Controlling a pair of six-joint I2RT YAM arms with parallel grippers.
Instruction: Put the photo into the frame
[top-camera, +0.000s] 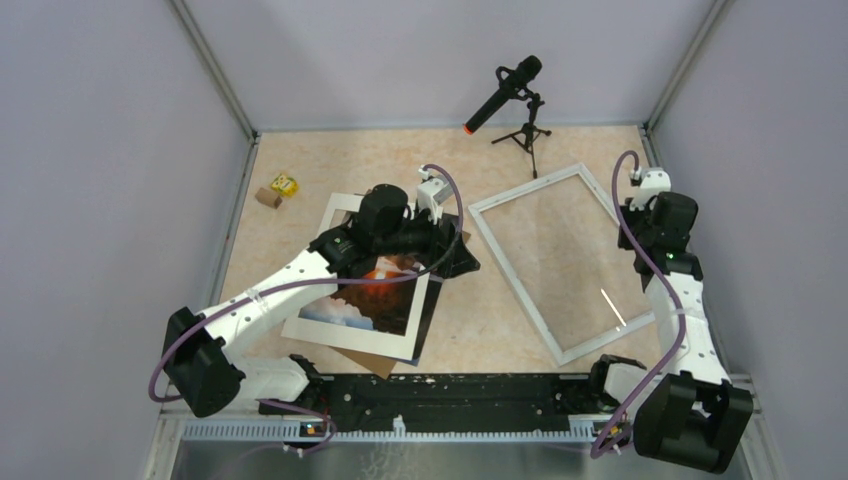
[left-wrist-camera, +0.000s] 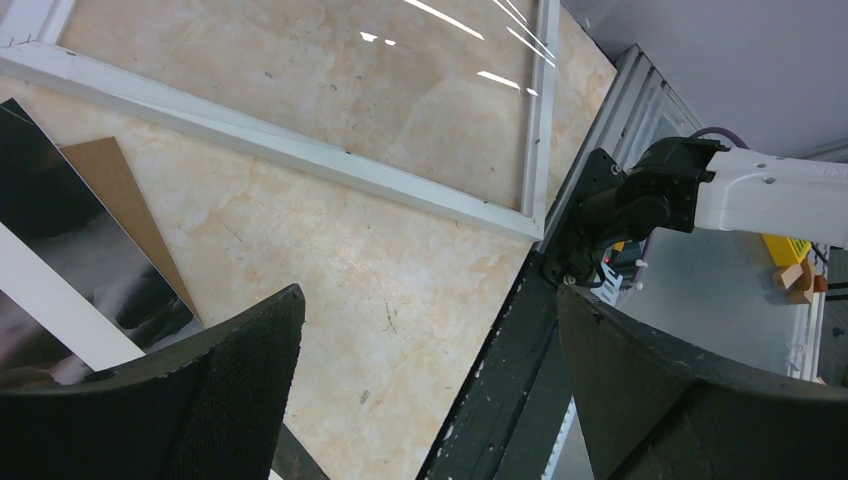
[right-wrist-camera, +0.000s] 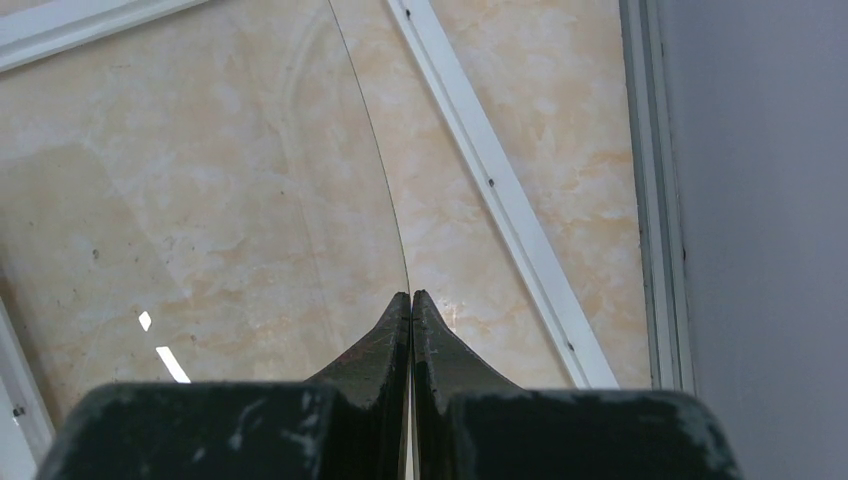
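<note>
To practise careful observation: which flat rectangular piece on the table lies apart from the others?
The frame, alone on the right; the photo, white mat and brown board overlap on the left.

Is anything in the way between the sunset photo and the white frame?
Yes: a clear sheet lies over the frame opening, its edge seemingly pinched by the right fingers. The photo sits beside the frame.

right gripper (right-wrist-camera: 411, 296) fingertips pressed flat together, apparently nipping the edge of a thin clear pane (right-wrist-camera: 372, 150) that curves away ahead of the jaws, white frame (right-wrist-camera: 500, 190) rail running diagonally just right of them over the marbled table (right-wrist-camera: 595, 200), grey wall (right-wrist-camera: 760, 200) far right.
</note>
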